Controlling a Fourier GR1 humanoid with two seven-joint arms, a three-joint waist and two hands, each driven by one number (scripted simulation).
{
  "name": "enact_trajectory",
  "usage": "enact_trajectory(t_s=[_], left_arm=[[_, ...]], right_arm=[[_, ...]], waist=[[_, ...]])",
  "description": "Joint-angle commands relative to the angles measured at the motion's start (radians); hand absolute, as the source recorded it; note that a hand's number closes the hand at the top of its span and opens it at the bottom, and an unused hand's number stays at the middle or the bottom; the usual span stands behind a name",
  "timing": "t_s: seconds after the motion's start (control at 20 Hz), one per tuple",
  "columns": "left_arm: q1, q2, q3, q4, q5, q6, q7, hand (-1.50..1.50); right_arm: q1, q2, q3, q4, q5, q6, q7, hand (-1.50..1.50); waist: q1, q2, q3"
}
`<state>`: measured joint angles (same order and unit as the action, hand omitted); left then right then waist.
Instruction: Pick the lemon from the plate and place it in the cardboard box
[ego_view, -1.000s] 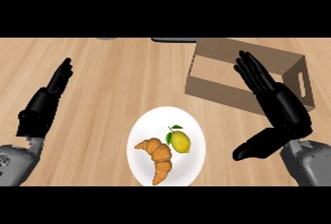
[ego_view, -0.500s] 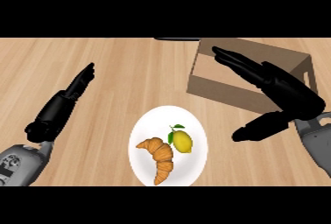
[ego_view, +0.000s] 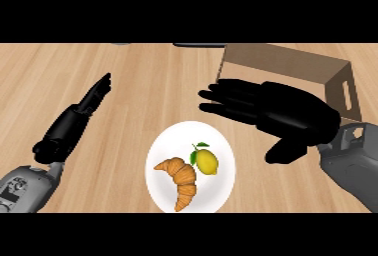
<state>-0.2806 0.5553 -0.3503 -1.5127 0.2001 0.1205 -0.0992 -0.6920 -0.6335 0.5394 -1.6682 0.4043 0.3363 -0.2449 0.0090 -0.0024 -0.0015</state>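
Note:
A yellow lemon (ego_view: 207, 161) with a green leaf lies on the right half of a white plate (ego_view: 177, 140), next to a croissant (ego_view: 181, 179). The open cardboard box (ego_view: 295, 62) stands at the back right. My right hand (ego_view: 284, 112) hovers open between the box and the plate, fingers stretched leftward above the plate's far edge, thumb hanging down to the right of the lemon. It hides the box's near left corner. At the left, my left hand (ego_view: 74, 122) is open with straight fingers pointing away, well apart from the plate.
The wooden counter (ego_view: 148, 75) stretches all round the plate. A dark object (ego_view: 198, 45) peeks in at the counter's far edge, left of the box. The box has a handle slot (ego_view: 345, 92) in its right wall.
My right hand has swung leftward and down from in front of the box, its fingers now reaching over the plate's far side. The left hand has tilted inward and shifted slightly right.

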Motion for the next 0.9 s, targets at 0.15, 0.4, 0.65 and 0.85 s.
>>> enact_trajectory(t_s=[0.15,0.4,0.65,0.85], left_arm=[[-0.004,-0.025,0.017,0.011,-0.016,-0.002,0.006,0.0],[0.04,-0.015,0.044,0.059,-0.025,-0.042,-0.078,0.0],[0.068,-0.003,0.077,-0.036,-0.032,-0.055,-0.021,0.0],[-0.001,-0.052,0.108,0.069,-0.044,-0.104,-0.039,0.0]], right_arm=[[-0.054,0.068,0.203,-0.127,0.175,0.177,0.238,-1.5],[-0.099,0.196,0.273,-0.21,0.257,0.321,0.495,-1.5],[-0.033,0.308,0.312,-0.176,0.323,0.412,0.614,-1.5],[0.055,0.345,0.357,-0.169,0.403,0.425,0.627,-1.5]], waist=[[-0.011,-0.004,0.0],[-0.008,-0.003,-0.001],[-0.002,-0.001,0.001],[-0.011,0.002,0.001]])
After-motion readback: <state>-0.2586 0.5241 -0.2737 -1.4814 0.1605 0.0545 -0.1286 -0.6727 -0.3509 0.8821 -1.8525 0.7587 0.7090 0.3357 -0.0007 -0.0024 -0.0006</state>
